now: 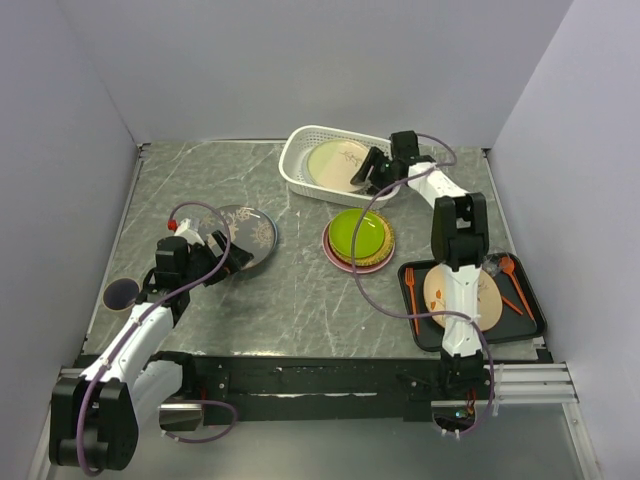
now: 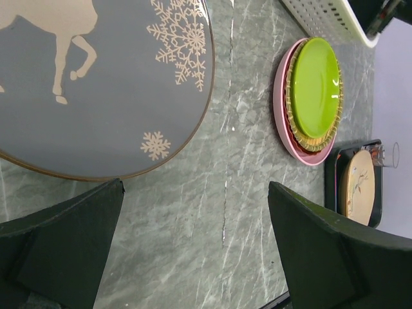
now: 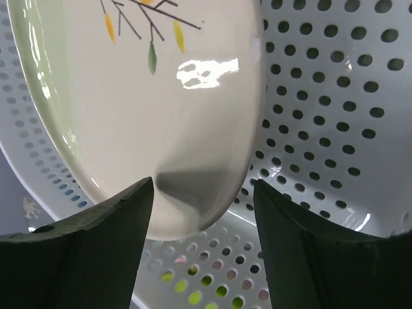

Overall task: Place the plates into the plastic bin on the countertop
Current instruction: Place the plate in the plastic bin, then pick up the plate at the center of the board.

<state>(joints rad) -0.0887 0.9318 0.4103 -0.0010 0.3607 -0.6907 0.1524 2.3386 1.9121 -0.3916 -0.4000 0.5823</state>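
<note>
The white perforated plastic bin (image 1: 297, 170) stands at the back of the countertop (image 1: 300, 300). A cream plate with a sprig (image 1: 338, 163) lies tilted inside it. My right gripper (image 1: 372, 168) is open at that plate's near rim. In the right wrist view the plate (image 3: 148, 96) ends between my spread fingers (image 3: 203, 185) and touches neither. My left gripper (image 1: 232, 255) is open beside the grey-brown deer plate (image 1: 250, 232). In the left wrist view that plate (image 2: 96, 84) lies just beyond my left gripper (image 2: 196, 212). A lime green plate (image 1: 359, 234) tops a stack with a pink plate (image 1: 330, 247) at the bottom.
A flat black tray (image 1: 530, 322) at the right front holds another cream plate (image 1: 460, 297), orange utensils (image 1: 512, 282) and a glass (image 2: 385, 154). A small dark disc (image 1: 121, 292) lies at the left. Walls enclose the countertop on three sides.
</note>
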